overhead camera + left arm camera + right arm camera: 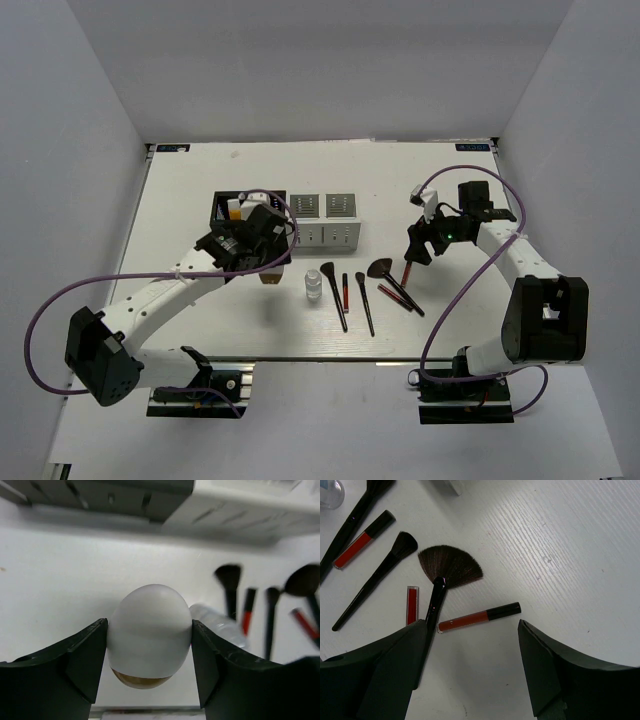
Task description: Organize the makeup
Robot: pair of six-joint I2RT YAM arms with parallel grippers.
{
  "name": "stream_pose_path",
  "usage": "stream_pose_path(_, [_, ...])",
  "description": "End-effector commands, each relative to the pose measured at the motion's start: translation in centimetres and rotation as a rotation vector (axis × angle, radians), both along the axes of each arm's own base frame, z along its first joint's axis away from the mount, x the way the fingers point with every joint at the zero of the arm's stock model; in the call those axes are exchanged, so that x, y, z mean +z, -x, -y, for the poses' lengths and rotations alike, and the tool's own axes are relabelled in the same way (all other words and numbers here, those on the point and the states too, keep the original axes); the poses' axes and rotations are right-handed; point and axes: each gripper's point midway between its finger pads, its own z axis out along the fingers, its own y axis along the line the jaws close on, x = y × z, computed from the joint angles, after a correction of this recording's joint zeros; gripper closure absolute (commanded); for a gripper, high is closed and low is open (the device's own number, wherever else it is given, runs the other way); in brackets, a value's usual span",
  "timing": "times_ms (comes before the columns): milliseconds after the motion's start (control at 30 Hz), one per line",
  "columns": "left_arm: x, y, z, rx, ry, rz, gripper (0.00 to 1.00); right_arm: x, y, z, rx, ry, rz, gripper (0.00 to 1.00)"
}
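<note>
Pinching white oval, left gripper seemingly half-open

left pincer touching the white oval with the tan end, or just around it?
Touching. Left wrist view: both fingers of the left pincer sit flush against the sides of the white oval, with no gap on either side.

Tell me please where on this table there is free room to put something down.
Bare table lies left of the black box, along the far edge behind the slotted boxes, and at the near edge in front of the brushes. Crowded: the middle, where clear bottle, brushes and red sticks lie close together.
</note>
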Motion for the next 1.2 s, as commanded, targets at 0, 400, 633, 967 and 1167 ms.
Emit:
stream_pose_path(0, [6.5,-3.3,-0.1,0.099,0.067,0.198,0.82,1.3,-0.4,-0.3,0.015,-0.019,0.039,0.21])
stream_pose_path(400, [14.1,-13.4,-4.4,0.313,-0.063,0.536,0.84,2.5,-0.9,-0.6,0.026,-0.031,0.051,0.24])
stream_pose_path(633, [13.7,-16.7,-8.2,0.379,-0.129,0.586,0.85,3.0,-1.1,-0.9,0.026,-0.043,0.057,0.24])
stream_pose_path(967, [10.7,-18.7,-11.3,0.425,-0.165,0.55,0.85,3.2,-1.5,-0.7,0.017,-0.039,0.058,0.24])
stream_pose_path(1167, [7.9,-18.9,-11.9,0.436,-0.184,0.495,0.86,3.1,-1.4,-0.6,0.016,-0.03,0.056,0.24])
